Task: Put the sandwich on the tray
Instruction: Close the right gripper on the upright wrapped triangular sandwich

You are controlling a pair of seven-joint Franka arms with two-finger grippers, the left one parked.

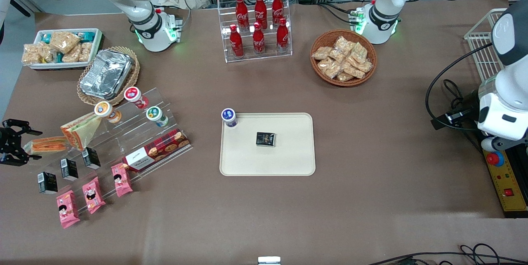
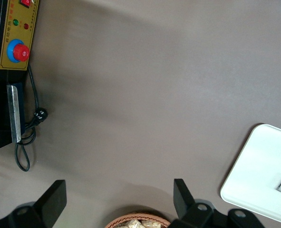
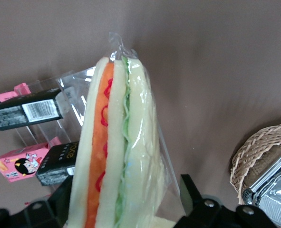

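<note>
Gripper point(image 1: 29, 145) raised at working arm's end of table, fingers level, pointing toward 3 o'clock in front view, pinching sandwich point(image 1: 46, 144) by its wide end. Sandwich tip aims toward acrylic rack point(image 1: 123, 141). Tray point(image 1: 288, 162) well apart at table centre, carrying dark packet point(image 1: 265, 139).

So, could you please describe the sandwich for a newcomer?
At the working arm's end of the table, beside the acrylic step rack, the sandwich lies at the gripper. Like the yellowish wedge beside it, its edge shows red-orange and green filling.
</note>
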